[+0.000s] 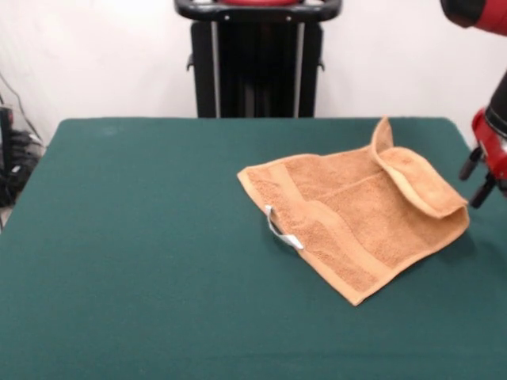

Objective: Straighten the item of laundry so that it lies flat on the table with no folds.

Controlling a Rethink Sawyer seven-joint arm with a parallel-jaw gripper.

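Leftward we see bare green table (pixel 135 261); the orange-tan towel (pixel 341 226) lies right of centre, white loop tag (pixel 283 229) blank, far corner folded over. Gripper (pixel 479 184) apparently parted, holding nothing, at right edge.

Orange-tan terry towel (pixel 348 222) with woven border bands lies right of centre on the dark green surface (pixel 127 261), turned like a diamond, mostly flat, but its right corner is folded back over itself with one edge sticking up, small white loop tag (pixel 281 229) at its left edge.
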